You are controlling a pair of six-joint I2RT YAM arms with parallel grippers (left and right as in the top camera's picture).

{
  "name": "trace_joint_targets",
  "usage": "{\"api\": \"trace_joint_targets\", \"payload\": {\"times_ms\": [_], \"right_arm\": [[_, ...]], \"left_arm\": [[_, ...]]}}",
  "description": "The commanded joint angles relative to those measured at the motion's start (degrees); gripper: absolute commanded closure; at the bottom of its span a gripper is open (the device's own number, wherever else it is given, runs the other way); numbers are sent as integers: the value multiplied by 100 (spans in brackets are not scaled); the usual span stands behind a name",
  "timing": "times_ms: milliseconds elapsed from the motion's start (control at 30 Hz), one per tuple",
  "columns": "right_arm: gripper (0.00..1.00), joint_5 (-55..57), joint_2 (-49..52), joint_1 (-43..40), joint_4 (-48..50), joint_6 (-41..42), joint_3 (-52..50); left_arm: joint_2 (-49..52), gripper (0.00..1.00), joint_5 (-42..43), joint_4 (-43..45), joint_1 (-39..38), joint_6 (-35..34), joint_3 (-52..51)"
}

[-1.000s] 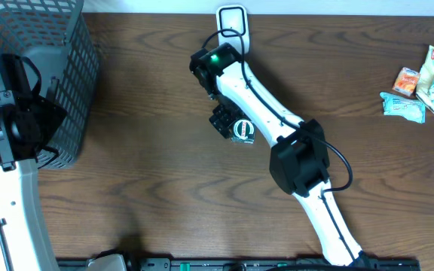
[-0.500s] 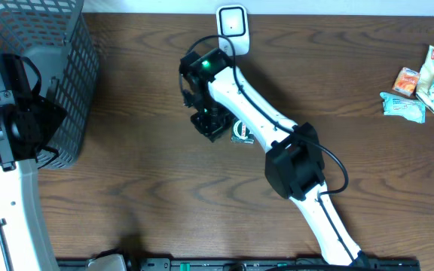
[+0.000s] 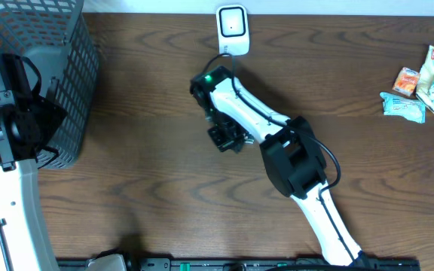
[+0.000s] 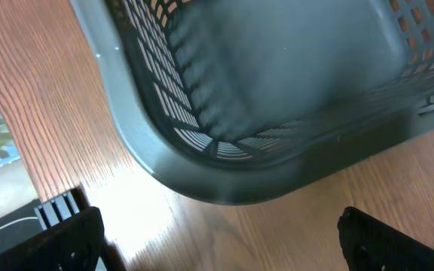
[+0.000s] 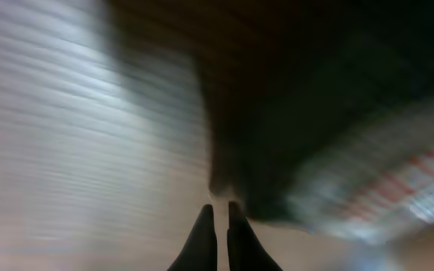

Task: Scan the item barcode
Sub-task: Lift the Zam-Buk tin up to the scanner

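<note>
My right end effector (image 3: 224,138), mid-frame, has its fingers pressed together. The blurred packet (image 5: 398,197) lies just beyond them, and I can't tell if it's gripped. I'd confirm the pinch, then lift slowly and turn its printed side towards the white scanner (image 3: 232,21) at top centre.

The right gripper (image 3: 224,137) has gone from open to shut, its fingertips (image 5: 202,239) now together. Its wrist swung left, then back right and slightly nearer. The small silvery packet that lay just right of it is now hidden under the arm in the overhead view, and the white scanner (image 3: 232,21) at the far edge shows whole.
</note>
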Motion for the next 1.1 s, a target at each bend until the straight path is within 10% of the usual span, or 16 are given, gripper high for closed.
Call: {"api": "trace_joint_targets", "payload": {"times_ms": [0, 167, 467, 833, 1067], "right_arm": [[99, 1071, -142, -282, -227, 807, 4], [99, 765, -155, -732, -479, 885, 129], [99, -3067, -214, -938, -553, -1961, 181], [99, -3764, -214, -931, -39, -1818, 181], [99, -2118, -214, -859, 1008, -20, 181]], "left_arm": [[-39, 2, -57, -13, 31, -52, -9], [-39, 2, -57, -13, 31, -50, -9], [-39, 2, -57, -13, 31, -50, -9], [-39, 2, -57, -13, 31, -50, -9], [-39, 2, -57, -13, 28, -50, -9]]}}
